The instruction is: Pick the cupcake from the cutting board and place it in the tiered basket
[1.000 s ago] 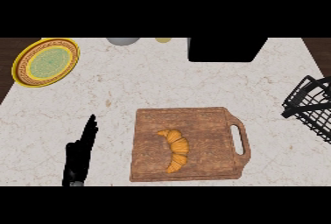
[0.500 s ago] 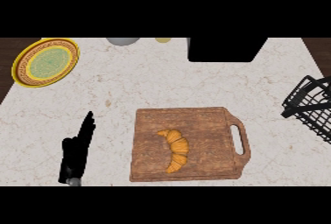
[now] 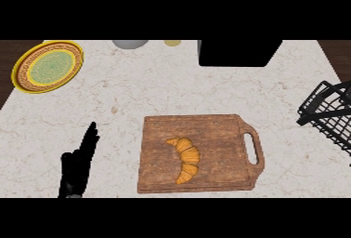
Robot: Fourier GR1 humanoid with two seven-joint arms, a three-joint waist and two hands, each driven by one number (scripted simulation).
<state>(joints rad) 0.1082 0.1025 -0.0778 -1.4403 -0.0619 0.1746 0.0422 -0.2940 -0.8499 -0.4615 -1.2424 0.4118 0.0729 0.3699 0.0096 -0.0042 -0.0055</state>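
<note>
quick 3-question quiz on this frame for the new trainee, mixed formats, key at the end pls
1. True or false: the pastry on the cutting board is a frosted cupcake.
2. Multiple choice: where does the black wire basket show? A) left edge B) right edge C) centre of the counter
3. Fill in: the board's handle slot points toward the view's ____ side.

Key
1. False. It is a golden crescent, a croissant.
2. B. It is cut off by the right edge.
3. Right. The left hand, fingers straight, is on the board's other side, apart from it; the right hand is out of view. The yellow-rimmed plate sits far left.
</note>
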